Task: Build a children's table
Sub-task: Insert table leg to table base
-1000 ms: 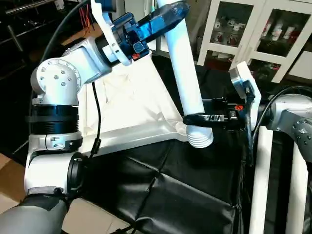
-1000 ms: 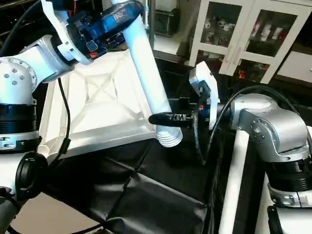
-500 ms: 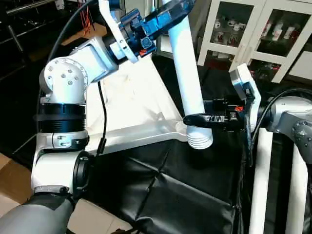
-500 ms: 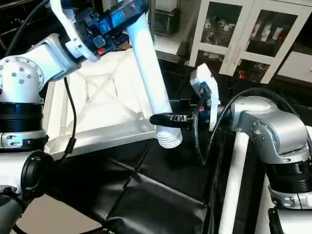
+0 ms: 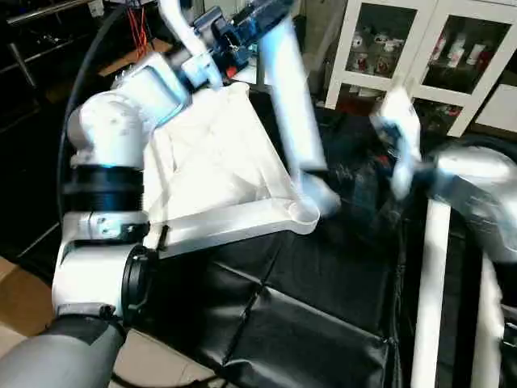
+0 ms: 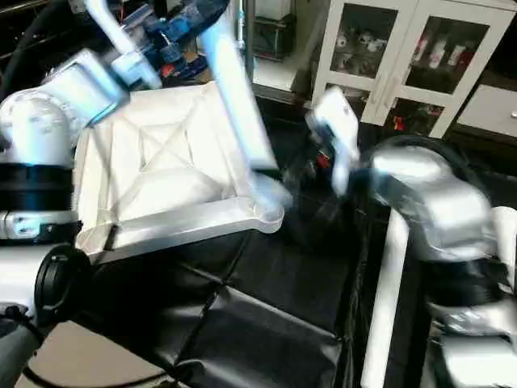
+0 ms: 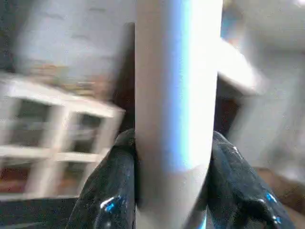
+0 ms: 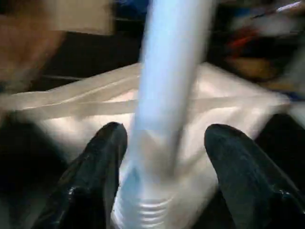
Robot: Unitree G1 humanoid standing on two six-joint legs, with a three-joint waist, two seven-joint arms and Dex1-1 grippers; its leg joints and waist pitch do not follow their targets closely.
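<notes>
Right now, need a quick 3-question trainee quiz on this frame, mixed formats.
1. True or false: the left end effector is shut on the white tube leg.
2. Multiple choice: the leg's lower, ribbed end is nearest to
A. the near corner socket of the tabletop
B. the glass-door cabinet
C. the spare legs on the right
3. Fill in: in the right wrist view, the right end effector has its fingers standing ____ of the leg, with gaps.

Key: 1 true; 2 A; 3 clear, one on each side.
</notes>
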